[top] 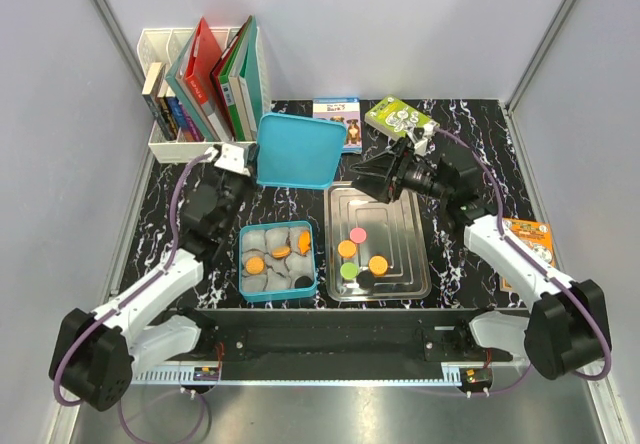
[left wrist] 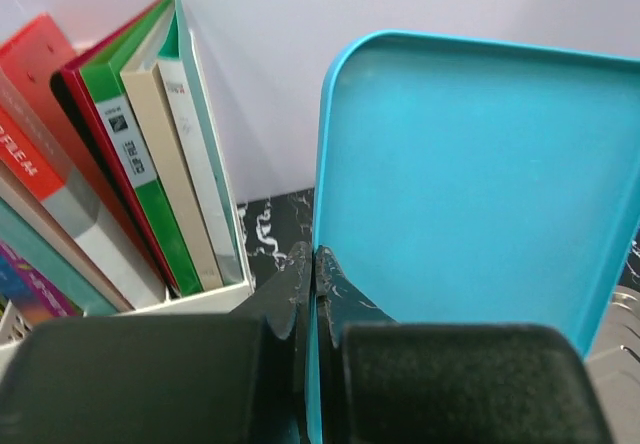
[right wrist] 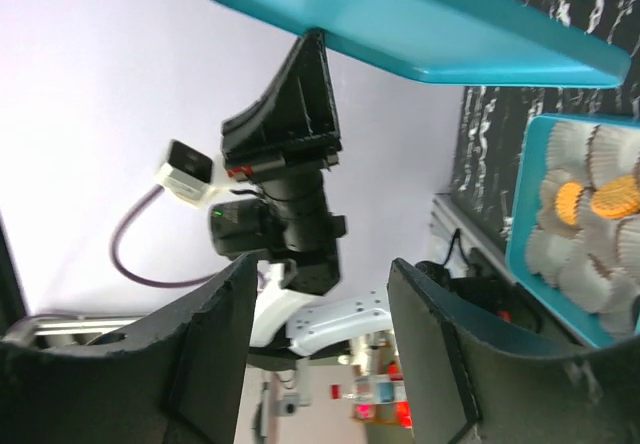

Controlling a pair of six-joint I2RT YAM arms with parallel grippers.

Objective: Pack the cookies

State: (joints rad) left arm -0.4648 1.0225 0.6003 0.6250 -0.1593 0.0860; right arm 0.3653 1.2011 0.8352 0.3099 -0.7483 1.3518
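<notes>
Pale walls close in a black marbled worktop [top: 148, 226], with a white book rack [top: 175, 124] in its far left corner. Near the front edge, left of centre, sits the teal box [top: 244, 260], lined with grey paper cups [top: 262, 239]. Some cookies [top: 255, 264] already lie in those cups: three orange and one black, as far as the overhead view shows. Just beside the box, towards the right edge, a metal tray [top: 400, 209] holds five loose ones: pink, two orange, green and black.

Above the box's far side, the teal lid [left wrist: 480, 184] hangs tilted in the air. The left gripper [left wrist: 313, 264] has its fingers pressed together on the lid's left rim, a thin pinch at one edge only. The right gripper [right wrist: 325, 304] is spread and empty, near the lid's opposite edge and over the far end of the tray.

The main risk I see is that grip. With so little rim between the fingers, the lid could pivot or slip and drop onto the box, knocking cookies out of their cups. The right gripper, being so close, could clip the lid on any sideways move and cause the same fall. Bringing the lid down now would also shut out the five cookies on the tray.
</notes>
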